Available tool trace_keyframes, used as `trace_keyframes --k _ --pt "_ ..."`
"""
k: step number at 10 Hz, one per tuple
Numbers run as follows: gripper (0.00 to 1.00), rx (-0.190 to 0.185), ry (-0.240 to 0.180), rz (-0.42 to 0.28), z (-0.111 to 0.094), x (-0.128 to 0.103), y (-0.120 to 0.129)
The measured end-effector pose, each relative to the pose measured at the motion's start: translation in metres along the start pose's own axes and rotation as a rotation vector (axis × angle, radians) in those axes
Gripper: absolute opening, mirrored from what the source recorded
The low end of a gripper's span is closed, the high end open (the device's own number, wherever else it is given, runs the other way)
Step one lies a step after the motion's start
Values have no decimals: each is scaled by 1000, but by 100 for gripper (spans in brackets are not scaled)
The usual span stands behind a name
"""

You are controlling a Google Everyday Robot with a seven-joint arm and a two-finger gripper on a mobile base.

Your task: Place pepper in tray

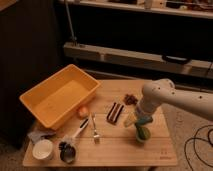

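The tray is a large yellow-orange bin on the left half of the wooden table, and it looks empty. My white arm reaches in from the right. My gripper points down at the table's right side, right over a light green cup. A dark green bit shows at the gripper's tip by the cup's rim. It may be the pepper, but I cannot tell it apart from the cup. The gripper is well to the right of the tray.
On the wooden table lie an orange ball beside the tray, a fork, a dark brown bar, a brown snack, a white cup, a dark scoop and a grey cloth. Dark shelving stands behind.
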Motion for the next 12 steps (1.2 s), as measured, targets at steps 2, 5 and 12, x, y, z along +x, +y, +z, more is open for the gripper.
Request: trace_keyframes --k 2,5,12 --pt "80 -3 19 -17 6 2 2" --pt "64 -2 42 -36 14 2 5" --pt "17 12 65 -24 15 0 6"
